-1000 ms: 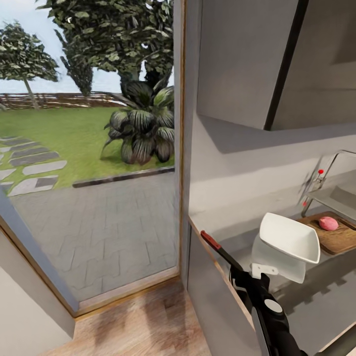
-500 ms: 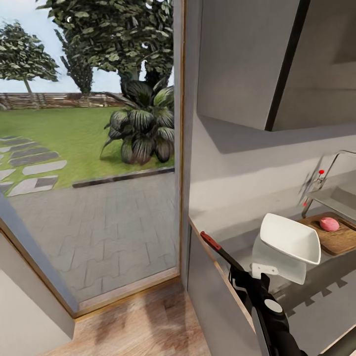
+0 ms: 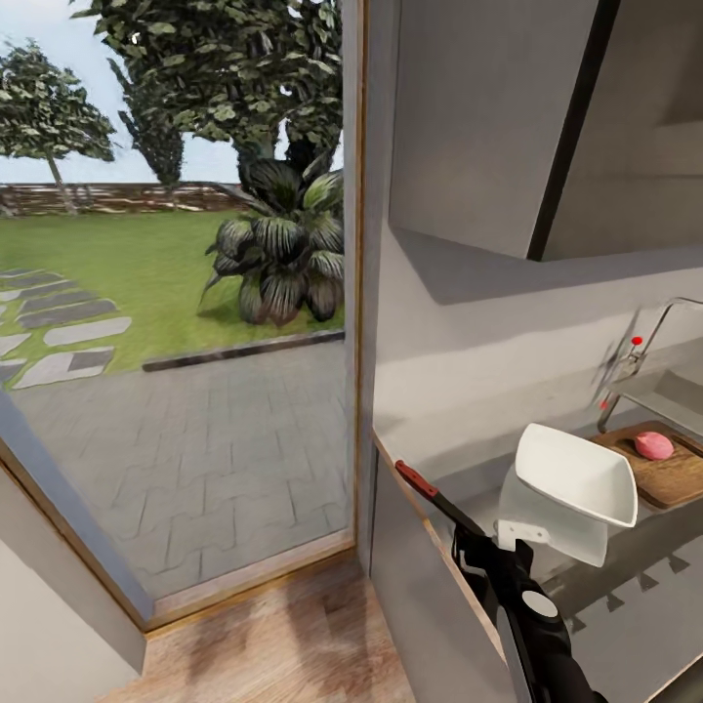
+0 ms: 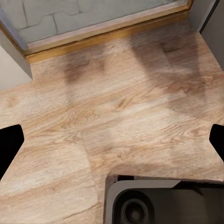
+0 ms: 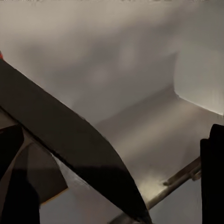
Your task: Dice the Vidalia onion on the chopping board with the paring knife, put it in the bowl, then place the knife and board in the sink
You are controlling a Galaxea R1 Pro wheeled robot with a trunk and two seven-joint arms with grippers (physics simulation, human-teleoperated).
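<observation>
Looking forward and down, the head view splits into two halves: a glass door [image 3: 176, 322] with a garden beyond occupies the left of the frame, and the kitchen occupies the right. The countertop [image 3: 625, 586] runs across the lower right, beneath a grey wall cabinet [image 3: 488, 117] at the upper right.

The right arm rises from the bottom edge at lower centre-right. Its gripper [image 3: 478, 552] is open around the paring knife [image 3: 430, 496], which angles up and to the left; the red handle end lies at the counter's front edge near the door frame. In the right wrist view, the dark blade [image 5: 74, 149] crosses the frame diagonally from the upper left to the bottom centre, with a dark fingertip [image 5: 215, 177] at the right edge.

The bowl [image 3: 574, 472] sits right of centre in the lower half of the head view, tilted, just above and beside the right gripper. Whether it rests on the countertop cannot be determined.

The chopping board [image 3: 664, 469] lies at the right edge, partly cropped. The Vidalia onion [image 3: 653, 445] rests on top of it. Behind the board, the sink [image 3: 674, 391] drainboard and the chrome tap [image 3: 635, 356] with a red knob are visible at the right edge.

The left wrist view looks down at the wooden floor [image 4: 112, 107], with the door threshold along the top of the frame. The left gripper's [image 4: 112, 142] dark fingertips [image 4: 9, 144] sit at the left and right edges, spread wide apart with nothing between them.
</observation>
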